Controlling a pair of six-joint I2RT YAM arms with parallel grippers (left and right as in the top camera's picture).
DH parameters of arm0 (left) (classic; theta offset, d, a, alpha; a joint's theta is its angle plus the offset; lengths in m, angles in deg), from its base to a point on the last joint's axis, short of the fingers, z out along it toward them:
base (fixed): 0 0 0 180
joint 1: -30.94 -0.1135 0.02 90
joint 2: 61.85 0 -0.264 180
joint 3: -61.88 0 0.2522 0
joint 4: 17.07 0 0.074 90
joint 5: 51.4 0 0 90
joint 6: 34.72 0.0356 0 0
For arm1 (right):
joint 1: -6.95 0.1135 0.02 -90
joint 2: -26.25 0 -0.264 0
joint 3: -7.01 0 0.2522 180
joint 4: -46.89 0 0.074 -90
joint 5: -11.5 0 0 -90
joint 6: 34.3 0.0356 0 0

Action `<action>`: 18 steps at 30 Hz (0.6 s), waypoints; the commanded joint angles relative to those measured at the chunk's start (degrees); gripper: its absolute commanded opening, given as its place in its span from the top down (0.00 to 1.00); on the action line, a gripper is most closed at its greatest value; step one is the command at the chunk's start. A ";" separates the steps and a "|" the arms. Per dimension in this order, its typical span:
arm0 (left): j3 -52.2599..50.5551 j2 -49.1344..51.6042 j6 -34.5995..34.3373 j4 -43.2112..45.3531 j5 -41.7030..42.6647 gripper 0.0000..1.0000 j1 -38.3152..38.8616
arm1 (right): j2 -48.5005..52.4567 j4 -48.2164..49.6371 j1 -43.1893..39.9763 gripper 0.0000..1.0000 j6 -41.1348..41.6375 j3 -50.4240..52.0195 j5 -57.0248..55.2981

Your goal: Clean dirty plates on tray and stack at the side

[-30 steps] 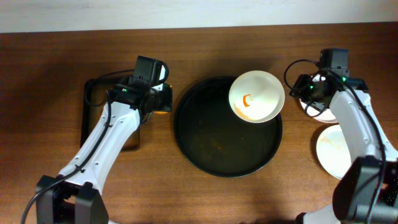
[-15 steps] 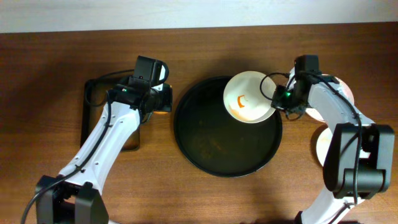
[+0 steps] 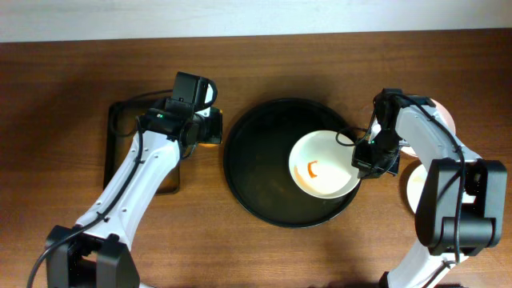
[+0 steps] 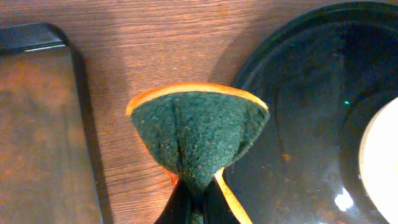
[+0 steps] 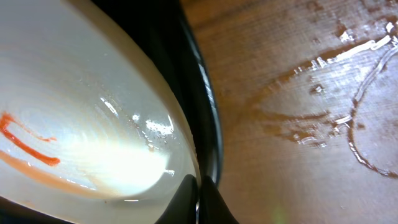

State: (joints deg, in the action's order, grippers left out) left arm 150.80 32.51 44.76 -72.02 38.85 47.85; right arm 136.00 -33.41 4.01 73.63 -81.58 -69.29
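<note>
The right hand (image 3: 370,162) pinches the rim of a smeared plate (image 3: 320,164) lying in the right half of the tray (image 3: 256,168). Just left of the tray, the left hand (image 4: 196,202) pinches a folded green sponge (image 4: 196,127).

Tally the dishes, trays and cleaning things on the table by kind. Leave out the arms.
plates: 3
trays: 2, the round black tray and the rectangular tray
sponge: 1
Total: 6

Left gripper (image 4: 198,194), right gripper (image 5: 199,190): both clamped
</note>
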 commanded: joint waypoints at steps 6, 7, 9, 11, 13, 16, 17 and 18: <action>-0.07 1.62 -0.66 7.80 17.94 1.00 9.22 | 0.35 -2.10 0.35 0.96 0.52 -0.35 -6.91; -0.07 2.54 -1.79 8.83 19.54 0.99 10.21 | 0.35 -2.10 0.35 0.96 0.52 -0.35 -6.91; -0.07 5.75 -4.39 12.92 26.01 0.99 12.94 | 0.35 -2.10 0.35 0.96 0.52 -0.35 -6.91; -0.07 8.68 -6.88 16.79 33.57 0.99 14.14 | 0.35 -2.10 0.35 0.96 0.50 -0.35 -6.91; -0.07 11.54 -10.01 20.04 39.39 1.00 14.78 | 0.35 -2.10 0.35 0.96 0.50 -0.35 -6.91; -0.07 17.66 -14.84 25.94 47.06 1.00 16.24 | 0.35 -2.10 0.35 0.96 0.52 -0.35 -6.91; -0.04 19.37 -15.47 27.54 49.68 1.00 16.65 | 0.35 -2.10 0.35 0.96 0.50 -0.35 -6.91; -0.07 20.28 -15.85 28.13 50.01 1.00 17.00 | 0.35 -2.12 0.35 0.96 0.50 -0.35 -6.91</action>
State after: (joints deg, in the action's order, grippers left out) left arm 150.56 49.56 31.99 -45.83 81.54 63.76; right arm 135.98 -35.47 4.39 73.72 -81.71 -72.52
